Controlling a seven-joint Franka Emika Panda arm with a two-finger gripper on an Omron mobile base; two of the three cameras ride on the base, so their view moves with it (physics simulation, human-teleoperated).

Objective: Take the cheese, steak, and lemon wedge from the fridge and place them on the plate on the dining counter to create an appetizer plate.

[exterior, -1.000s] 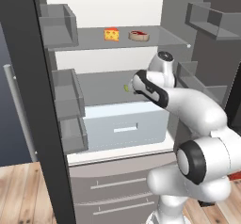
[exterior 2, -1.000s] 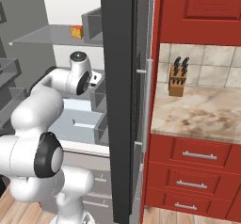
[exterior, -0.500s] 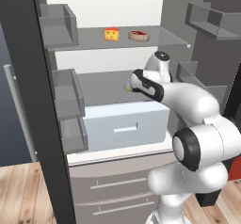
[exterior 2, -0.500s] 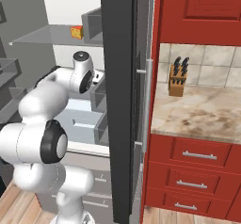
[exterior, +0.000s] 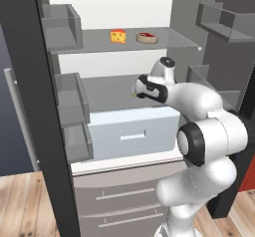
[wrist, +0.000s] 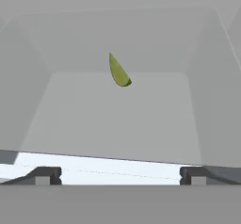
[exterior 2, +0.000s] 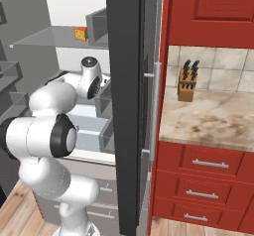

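Change since the prior frames: the arm had edged its hand slightly deeper into the fridge (exterior: 30, 106), already above the pale drawer (exterior: 132, 131) at the level of the middle shelf (exterior: 107, 89); the base and its cameras had not shifted.

Item, gripper (wrist: 120, 175): jaws spread to their fullest, both dark tips showing wide apart at the bottom of the hand view, nothing between them, nothing held.

Item, lemon wedge (wrist: 118, 71): yellow-green sliver on the grey middle shelf, around the middle from front to back. In the hand view it lay straight ahead of the gripper and close to the midline between the tips, apart from them, with bare shelf between. Its long axis ran from upper left to lower right in that view, pointed end up, so somewhat askew to the line joining the fingers. Judgement: a forward reach with little sideways correction would bring the wedge between the jaws; a slight roll of the hand might suit the slant.

Item, cheese (exterior: 118, 36): orange wedge on the upper shelf, beside the steak (exterior: 147, 37), the two near but not touching. Both untouched.

Item, task progress: judged at the first pick, nothing yet lifted.
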